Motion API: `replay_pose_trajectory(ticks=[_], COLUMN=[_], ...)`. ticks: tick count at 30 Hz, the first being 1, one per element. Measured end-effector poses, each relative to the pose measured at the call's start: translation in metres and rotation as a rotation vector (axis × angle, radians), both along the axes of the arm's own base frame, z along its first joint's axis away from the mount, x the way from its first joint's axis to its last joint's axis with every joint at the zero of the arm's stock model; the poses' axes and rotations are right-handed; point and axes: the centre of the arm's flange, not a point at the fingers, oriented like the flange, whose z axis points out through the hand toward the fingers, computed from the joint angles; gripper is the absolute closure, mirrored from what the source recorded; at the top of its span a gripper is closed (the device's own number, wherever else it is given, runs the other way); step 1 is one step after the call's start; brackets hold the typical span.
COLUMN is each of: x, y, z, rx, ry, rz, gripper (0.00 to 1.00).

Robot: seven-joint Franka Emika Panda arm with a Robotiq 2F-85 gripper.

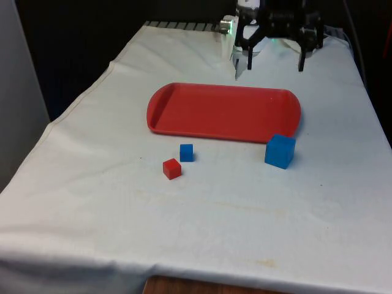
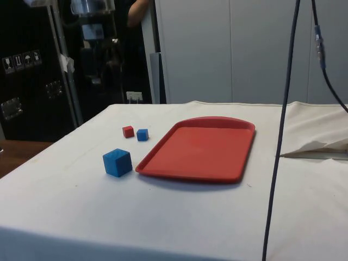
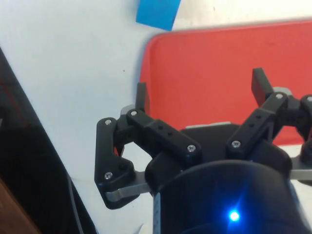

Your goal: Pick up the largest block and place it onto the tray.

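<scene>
The largest block, a blue cube (image 1: 280,150) (image 2: 117,162) (image 3: 157,13), rests on the cloth just off the red tray's (image 1: 223,113) (image 2: 201,147) (image 3: 219,68) near corner, at the front view's right. Nothing lies in the tray. My gripper (image 1: 274,61) (image 3: 201,90) hangs open high above the tray and well away from the cube. Its fingers (image 3: 142,96) are spread wide with nothing between them.
A small blue cube (image 1: 186,152) (image 2: 142,134) and a small red cube (image 1: 172,168) (image 2: 128,131) sit close together in front of the tray, towards the front view's left. A dark cable (image 2: 281,130) hangs across the side view. The cloth bunches up (image 2: 321,147) beside the tray.
</scene>
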Motion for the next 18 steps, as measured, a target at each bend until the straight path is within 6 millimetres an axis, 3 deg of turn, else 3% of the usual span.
replay_pose_trajectory(ticks=[9, 18], x=[0.006, 0.006], y=[0.011, 0.023], z=[-0.036, -0.051], rx=[-0.003, -0.009], ry=[-0.001, -0.007], rz=[0.0, 0.005], gripper=[0.0, 0.0])
